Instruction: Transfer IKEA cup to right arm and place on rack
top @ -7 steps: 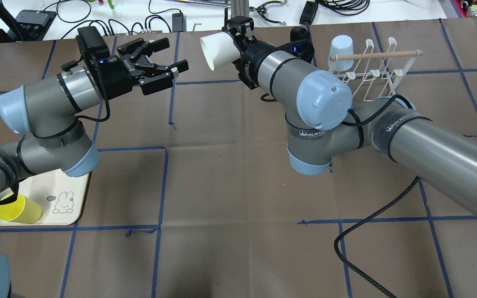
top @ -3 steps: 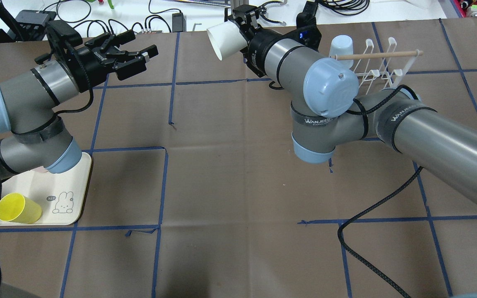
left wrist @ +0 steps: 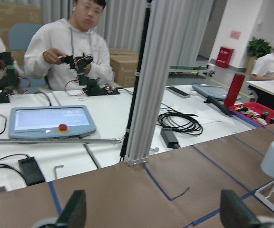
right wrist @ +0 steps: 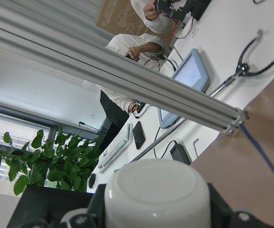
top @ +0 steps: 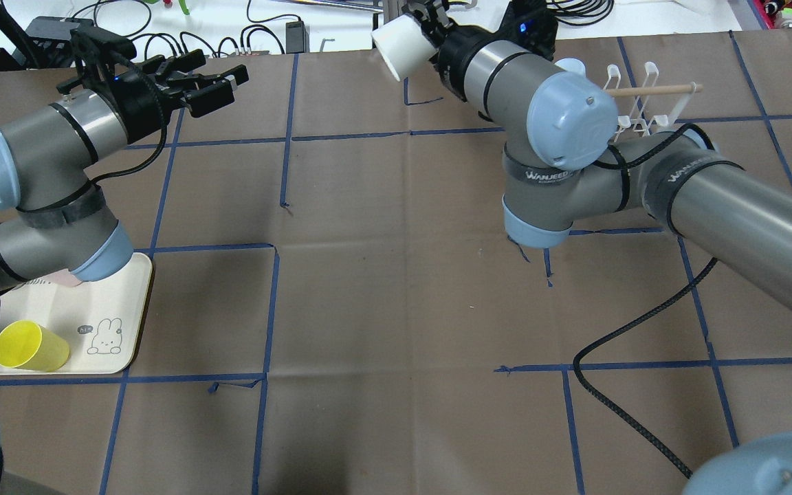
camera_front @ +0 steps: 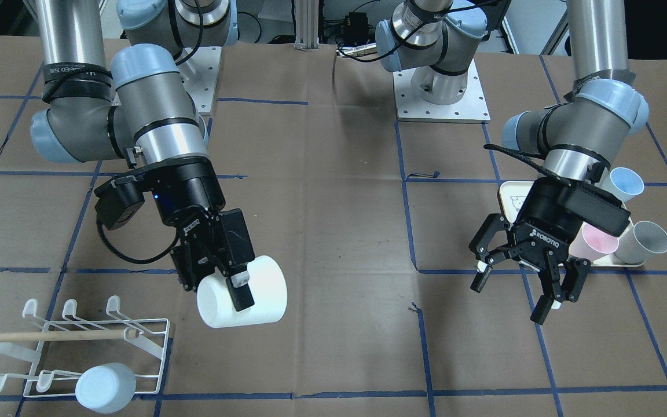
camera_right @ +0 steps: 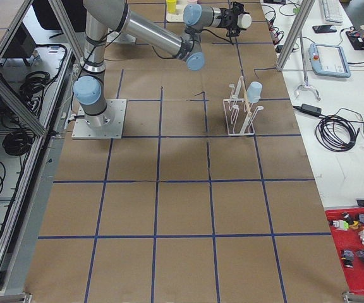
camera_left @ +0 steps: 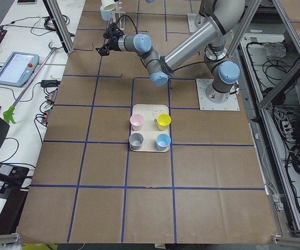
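1. White plastic cup [camera_front: 255, 292]: the right arm's fingers [camera_front: 240, 289] are closed tight on its wall, one outside and one hidden behind it. It is held in the air on its side, with the wider end toward the robot's left and the base end toward the rack side.
2. From overhead, the cup hangs over the far edge of the brown paper-covered worktop [top: 382, 275]. It is near the small white wire rack [camera_front: 154, 350] but not touching it.
3. The rack stands on the worktop with a light wooden dowel [camera_front: 50, 335] across it. A pale-blue cup [camera_front: 105, 387] sits upside down on a prong at one corner.
4. The left arm's fingers [camera_front: 543, 307] are spread wide with nothing between them. They are raised off the worktop, well away from the cream tray with a bunny drawing [top: 128, 289] and well apart from the white cup.
5. The tray carries four cups: yellow cup [camera_left: 163, 121], pink cup [camera_left: 136, 122], grey cup [camera_left: 136, 139] and blue cup [camera_left: 163, 141].
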Controlling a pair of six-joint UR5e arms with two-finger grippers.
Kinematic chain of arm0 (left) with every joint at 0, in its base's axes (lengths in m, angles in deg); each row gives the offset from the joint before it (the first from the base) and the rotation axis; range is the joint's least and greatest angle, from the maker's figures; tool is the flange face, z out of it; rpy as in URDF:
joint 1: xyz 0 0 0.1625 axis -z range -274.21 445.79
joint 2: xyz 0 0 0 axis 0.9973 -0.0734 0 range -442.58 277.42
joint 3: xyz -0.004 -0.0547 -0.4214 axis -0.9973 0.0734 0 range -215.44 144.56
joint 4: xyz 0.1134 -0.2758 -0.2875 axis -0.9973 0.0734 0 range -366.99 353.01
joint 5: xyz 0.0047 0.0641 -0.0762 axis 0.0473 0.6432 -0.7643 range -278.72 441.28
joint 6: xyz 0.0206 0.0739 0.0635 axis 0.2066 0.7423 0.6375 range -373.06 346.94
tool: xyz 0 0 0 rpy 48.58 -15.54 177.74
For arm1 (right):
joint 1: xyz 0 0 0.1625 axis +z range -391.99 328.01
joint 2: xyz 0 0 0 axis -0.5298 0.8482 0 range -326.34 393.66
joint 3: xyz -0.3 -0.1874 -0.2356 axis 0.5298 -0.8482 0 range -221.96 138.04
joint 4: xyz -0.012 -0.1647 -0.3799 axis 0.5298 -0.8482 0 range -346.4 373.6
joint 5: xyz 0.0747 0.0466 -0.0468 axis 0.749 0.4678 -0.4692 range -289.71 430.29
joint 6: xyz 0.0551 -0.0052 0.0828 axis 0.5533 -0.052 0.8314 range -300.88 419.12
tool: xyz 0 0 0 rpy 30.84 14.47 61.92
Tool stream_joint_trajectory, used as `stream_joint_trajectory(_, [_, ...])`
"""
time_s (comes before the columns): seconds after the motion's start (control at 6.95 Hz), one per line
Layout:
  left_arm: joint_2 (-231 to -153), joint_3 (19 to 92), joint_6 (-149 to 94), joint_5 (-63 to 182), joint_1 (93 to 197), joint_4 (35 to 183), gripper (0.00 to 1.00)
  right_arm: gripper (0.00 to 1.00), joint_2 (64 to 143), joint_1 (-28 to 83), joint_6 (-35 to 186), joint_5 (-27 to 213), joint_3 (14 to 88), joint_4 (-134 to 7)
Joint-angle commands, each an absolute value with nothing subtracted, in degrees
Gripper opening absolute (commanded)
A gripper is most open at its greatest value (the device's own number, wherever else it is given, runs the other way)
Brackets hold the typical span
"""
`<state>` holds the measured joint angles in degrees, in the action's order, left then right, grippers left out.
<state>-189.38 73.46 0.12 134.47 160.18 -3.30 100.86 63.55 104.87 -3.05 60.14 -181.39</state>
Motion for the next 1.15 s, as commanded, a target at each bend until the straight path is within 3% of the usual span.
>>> stream_joint_trajectory(0.0, [-187.6, 62.5, -1.2, 154.0, 167.1, 24.6, 1.0, 0.3, 98.4, 57.2, 80.7, 0.1, 56.9, -181.3])
stream_joint_trajectory(0.29, [-186.5, 55.6, -6.4, 164.2, 170.9, 47.2, 1.0, 0.31, 96.3, 52.2, 68.2, 1.2, 53.1, -180.6])
stream_joint_trajectory(0.72, [-177.7, 55.1, -13.6, 167.4, 172.4, 72.0, 1.0, 0.3, 96.2, 41.8, 48.7, 10.4, 51.8, -174.1])
stream_joint_trajectory(1.01, [-173.7, 56.9, -13.7, 173.0, 175.8, 73.7, 1.0, 0.3, 94.1, 39.0, 42.4, 10.1, 50.0, -174.0])
